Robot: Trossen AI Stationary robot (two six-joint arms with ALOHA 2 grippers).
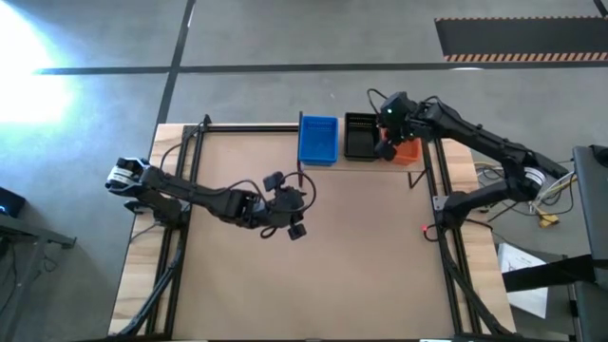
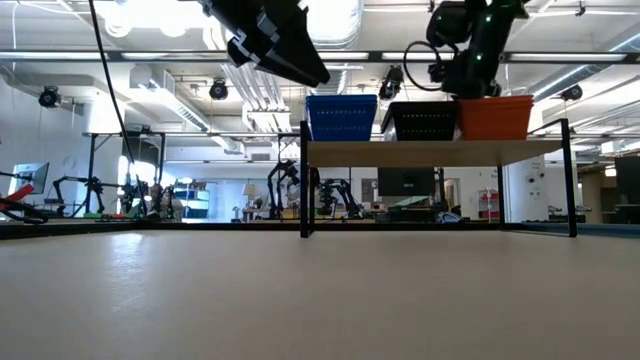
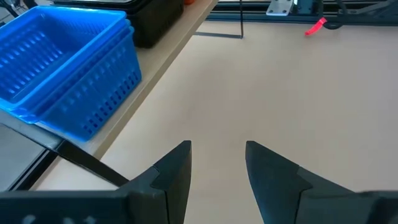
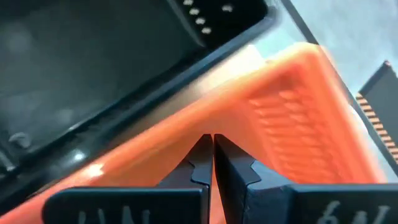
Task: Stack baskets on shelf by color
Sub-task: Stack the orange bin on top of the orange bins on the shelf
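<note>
Jaws pressed together, the right gripper [image 4: 213, 155] is nudging the orange basket [image 2: 495, 117] on the shelf [image 2: 430, 152], ideally pushing gently, squarely beside the black basket [image 2: 422, 120].

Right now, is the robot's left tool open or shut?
Open. The left tool hangs over the bare table with a clear gap between its two fingers and nothing between them.

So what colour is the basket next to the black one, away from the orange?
Blue, clearest in the left wrist view.
</note>
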